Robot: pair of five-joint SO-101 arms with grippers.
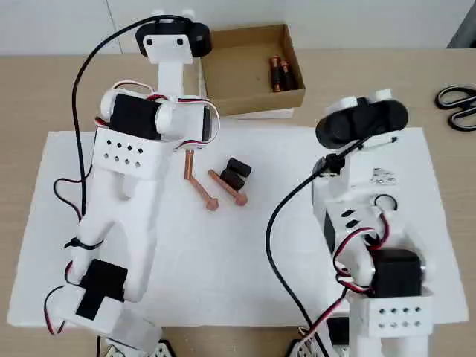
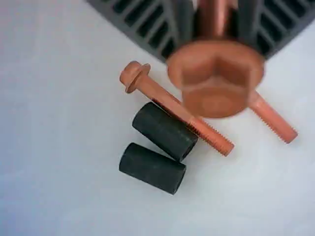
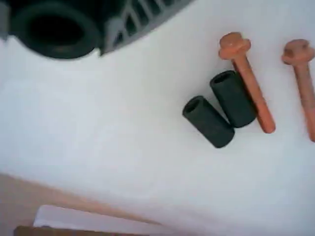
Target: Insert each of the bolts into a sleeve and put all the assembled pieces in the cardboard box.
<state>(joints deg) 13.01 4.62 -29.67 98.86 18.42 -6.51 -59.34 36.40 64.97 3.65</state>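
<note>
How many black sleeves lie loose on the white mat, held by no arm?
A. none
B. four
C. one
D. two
D: one sleeve lies on the white mat beside a copper bolt, and the other sleeve lies right next to it.

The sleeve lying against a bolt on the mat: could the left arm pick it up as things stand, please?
Probably not yet. The left gripper is shut on a held bolt, so it is occupied. The sleeve itself lies uncovered, with a loose bolt against one side; otherwise the way looks free.
</note>
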